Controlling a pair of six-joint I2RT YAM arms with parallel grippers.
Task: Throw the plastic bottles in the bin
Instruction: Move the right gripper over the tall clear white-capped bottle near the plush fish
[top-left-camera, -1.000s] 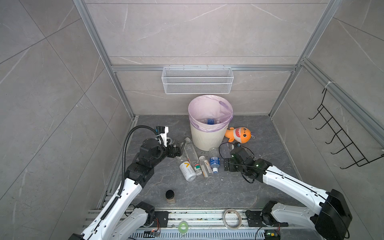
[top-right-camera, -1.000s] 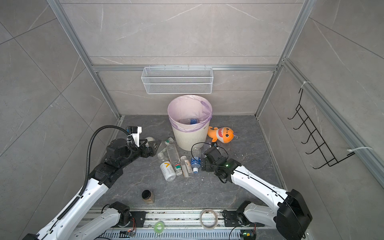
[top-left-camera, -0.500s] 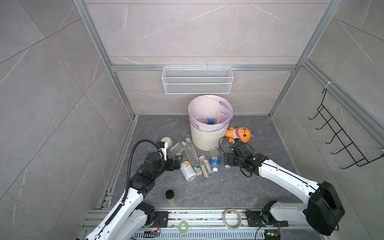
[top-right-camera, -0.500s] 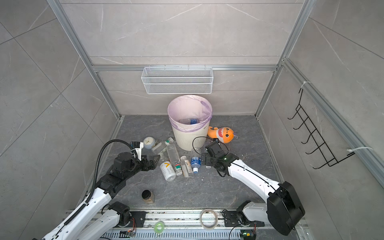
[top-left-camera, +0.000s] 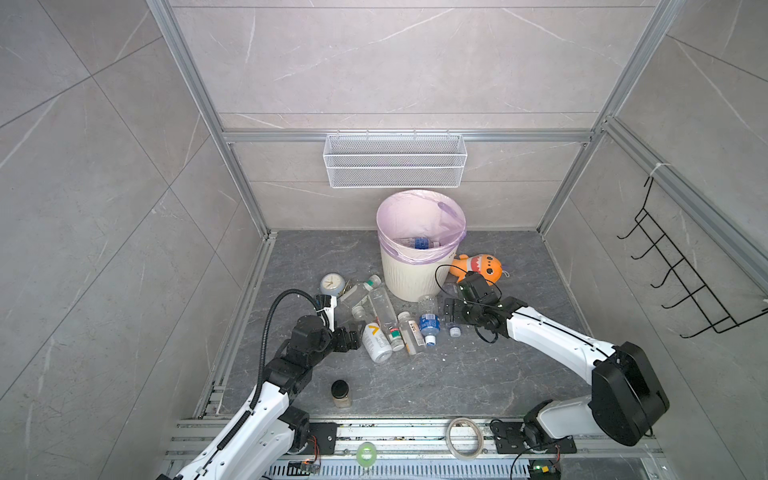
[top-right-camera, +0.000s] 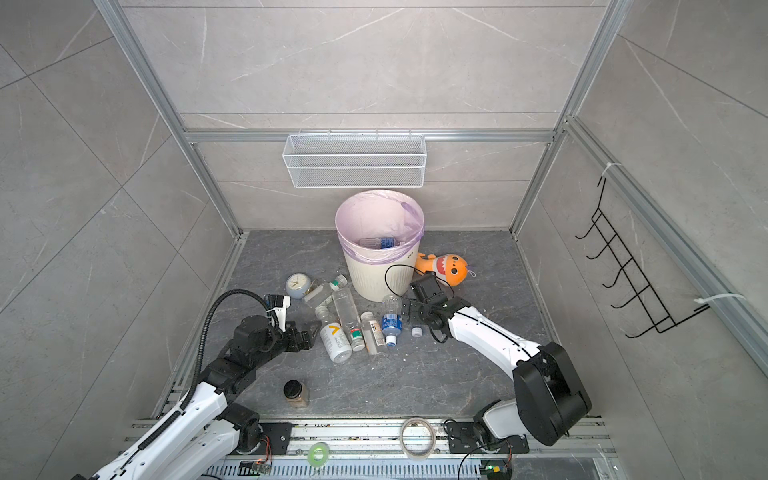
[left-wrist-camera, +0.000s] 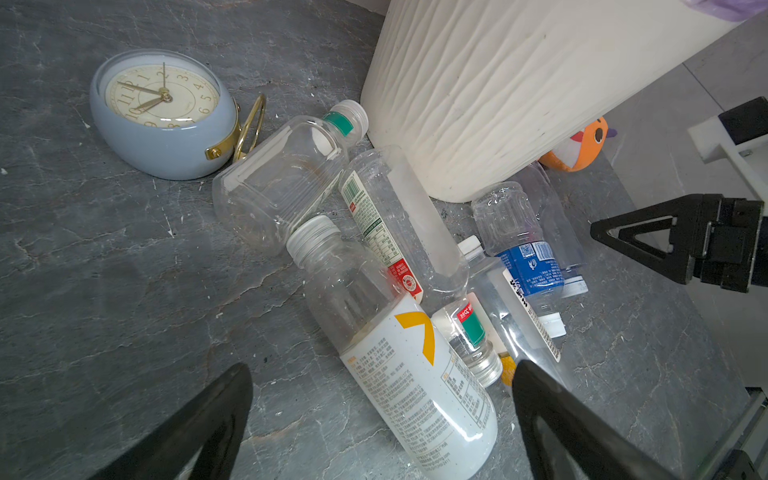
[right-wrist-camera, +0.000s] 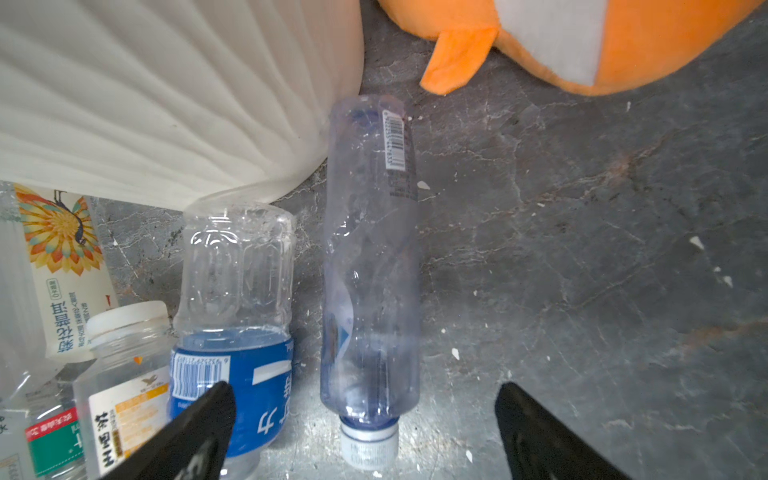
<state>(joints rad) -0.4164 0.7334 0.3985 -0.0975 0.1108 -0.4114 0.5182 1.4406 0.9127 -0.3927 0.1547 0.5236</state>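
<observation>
1. The bin (top-left-camera: 409, 278) stands upright at the back of the counter (top-left-camera: 478, 374), lined with a pale purple bag. One blue-labelled bottle (top-left-camera: 420, 243) lies inside it.
2. The other plastic bottles (top-left-camera: 388, 320) lie on their sides in a loose cluster on the counter, just in front of the bin.
3. The left tool (left-wrist-camera: 382, 370) is low beside the cluster, its jaws apart and empty. It faces the white-labelled bottle (left-wrist-camera: 415, 374), which bears a yellow mark.
4. The right tool (right-wrist-camera: 363, 386) has its jaws apart and empty. They sit on either side of the cap end of a bluish clear bottle (right-wrist-camera: 370, 270) that lies beside the bin wall.
5. A pale blue clock (top-left-camera: 332, 284), an orange plush toy (top-left-camera: 478, 266) and a black-lidded jar (top-left-camera: 340, 392) also rest on the counter.
</observation>
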